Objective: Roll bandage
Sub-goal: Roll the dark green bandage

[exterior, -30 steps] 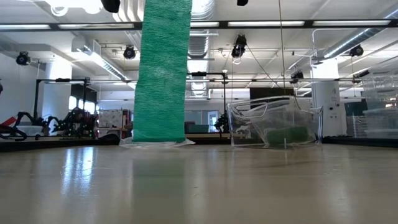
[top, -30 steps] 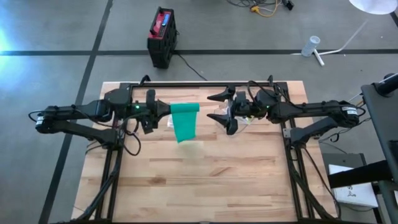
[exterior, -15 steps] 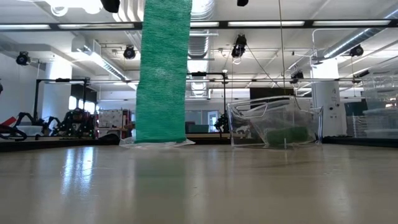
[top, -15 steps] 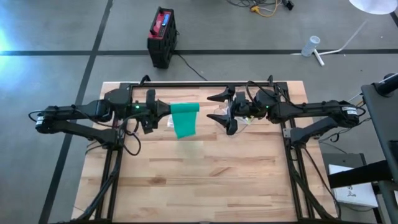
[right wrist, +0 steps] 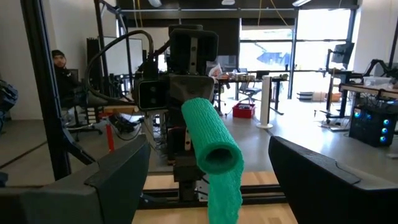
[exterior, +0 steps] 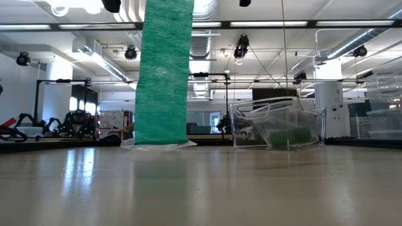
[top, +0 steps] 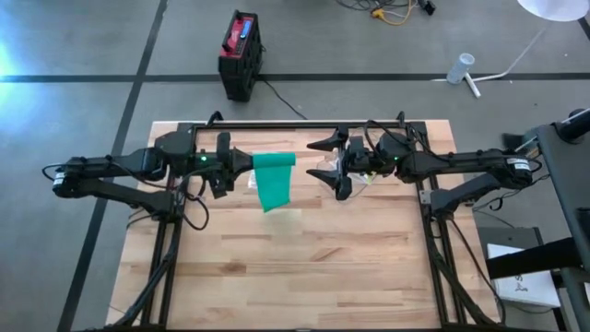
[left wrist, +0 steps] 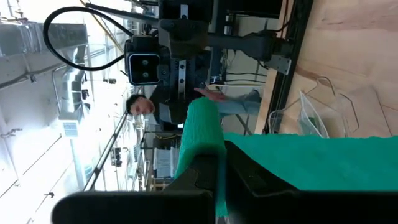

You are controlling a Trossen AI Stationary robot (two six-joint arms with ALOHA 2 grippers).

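Observation:
The green bandage [top: 274,180] is partly rolled. Its roll [right wrist: 210,140] lies level in the air, and the unrolled strip [exterior: 163,75] hangs straight down from it toward the wooden table [top: 304,267]. I cannot tell whether the lower end [exterior: 161,139] touches the table. My left gripper [top: 244,169] is shut on the roll from the table's left. To the roll's right, my right gripper [top: 330,168] faces its free end, level and open, with a finger on either side and touching nothing. My left gripper pinches the roll's left end [left wrist: 214,163] between its two fingers [left wrist: 249,180]. The fingers come level from the table's left and lie along the roll. The roll is lifted clear and held level. The loose strip [left wrist: 311,160] hangs slack below it.
A clear plastic container [exterior: 276,129] with something green inside stands on the table under my right gripper. A black bar [top: 304,124] runs along the table's far edge. A person [right wrist: 59,62] sits in the room beyond the table. The table's near half lies bare.

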